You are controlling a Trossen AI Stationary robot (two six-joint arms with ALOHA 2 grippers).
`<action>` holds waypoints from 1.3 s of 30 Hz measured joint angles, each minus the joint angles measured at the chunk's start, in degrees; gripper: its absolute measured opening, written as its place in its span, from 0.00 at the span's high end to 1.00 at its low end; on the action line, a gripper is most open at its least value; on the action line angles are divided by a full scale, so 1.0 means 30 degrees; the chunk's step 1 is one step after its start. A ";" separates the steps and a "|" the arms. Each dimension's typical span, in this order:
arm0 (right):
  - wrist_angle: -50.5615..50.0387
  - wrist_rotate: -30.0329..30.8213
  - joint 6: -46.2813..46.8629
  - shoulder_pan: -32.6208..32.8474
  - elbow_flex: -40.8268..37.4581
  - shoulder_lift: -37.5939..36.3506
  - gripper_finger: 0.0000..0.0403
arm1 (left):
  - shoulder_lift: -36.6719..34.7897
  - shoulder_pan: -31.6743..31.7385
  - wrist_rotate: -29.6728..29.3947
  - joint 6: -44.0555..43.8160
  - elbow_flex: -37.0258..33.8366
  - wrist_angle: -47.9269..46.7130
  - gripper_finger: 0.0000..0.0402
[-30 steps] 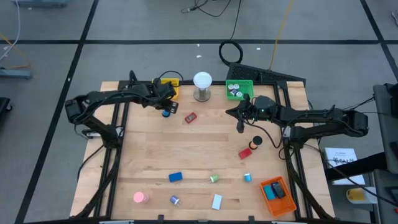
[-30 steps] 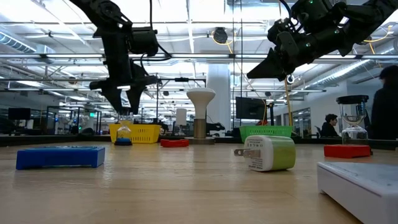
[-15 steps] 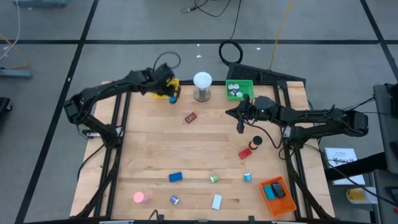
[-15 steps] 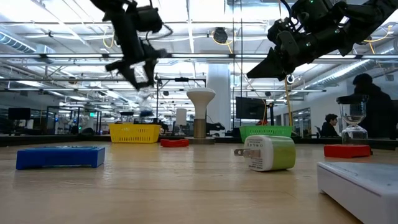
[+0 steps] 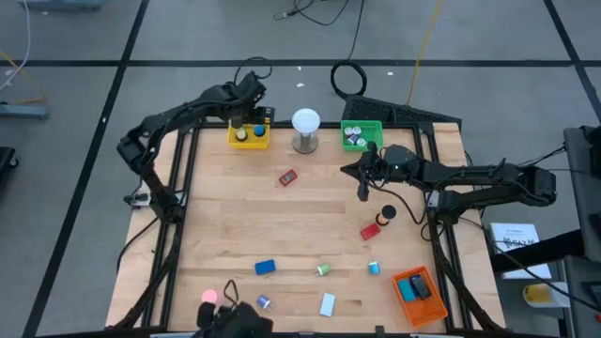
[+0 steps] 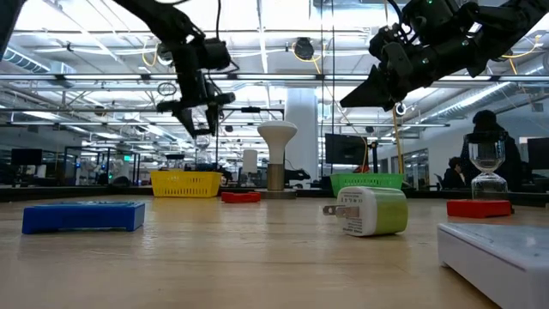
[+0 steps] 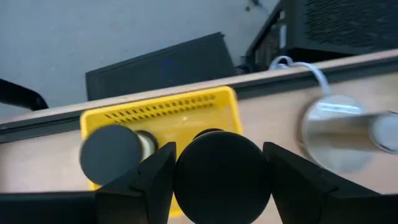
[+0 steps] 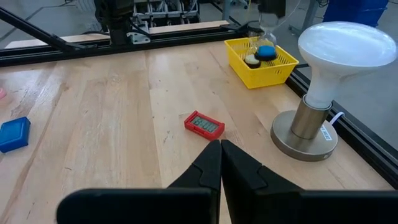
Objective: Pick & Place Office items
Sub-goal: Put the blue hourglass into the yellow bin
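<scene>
The job looks roughly a third done, judging by what sits in trays against what lies loose on the counter (image 5: 282, 225). The left claw (image 5: 250, 115) hangs over the yellow tray (image 5: 233, 141) at 11 o'clock, which holds one hourglass. That claw is pinching a blue hourglass: its wrist view shows a dark round shape in front of it. The right claw (image 5: 362, 193) hovers at about 2 o'clock, pressed together and empty, near the white lamp (image 5: 305, 122) at 12. There are three trays. The green tray (image 5: 375, 126) at 1 o'clock holds some pale pieces too small to count. The orange tray (image 5: 423, 314) at 5 o'clock holds one blue and one black piece. Nine things are left on the wood. They are one red timer (image 5: 287, 176) near the centre, one hourglass with black ends (image 5: 388, 214) and one red block (image 5: 371, 230) at 3 to 4 o'clock. Along the 6 o'clock side lie one blue block (image 5: 265, 268), one green and white charger, two blue rolls (image 5: 374, 268) (image 5: 264, 301), one white block (image 5: 327, 303) and one pink disc (image 5: 211, 298) at 7.
</scene>
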 joint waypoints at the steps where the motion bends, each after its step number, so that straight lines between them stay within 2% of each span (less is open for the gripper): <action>1: 0.0036 0.0007 -0.0026 0.0000 0.0000 -0.0005 1.00 | 0.0262 0.0135 -0.0087 0.0058 0.0092 -0.0012 0.46; 8: 0.0034 -0.0001 -0.0359 -0.0007 0.0000 0.0000 1.00 | 0.1610 0.0486 -0.0339 0.0341 0.0150 0.1504 0.46; 15: 0.0034 0.0000 -0.0321 -0.0007 0.0000 0.0000 1.00 | 0.2796 0.0453 -0.0327 0.0312 0.0153 0.1588 0.46; 22: 0.0034 -0.0001 -0.0306 -0.0007 0.0000 0.0000 1.00 | 0.2878 0.0326 -0.0923 0.0248 0.0153 0.1619 0.46; 29: 0.0027 -0.0001 -0.0299 -0.0007 0.0000 0.0000 1.00 | 0.2878 0.0326 -0.0999 -0.0132 0.0153 0.1581 0.39; 39: 0.0019 -0.0001 -0.0299 -0.0007 0.0000 0.0000 1.00 | 0.2784 0.0195 -0.1006 0.0797 0.0153 0.1581 0.41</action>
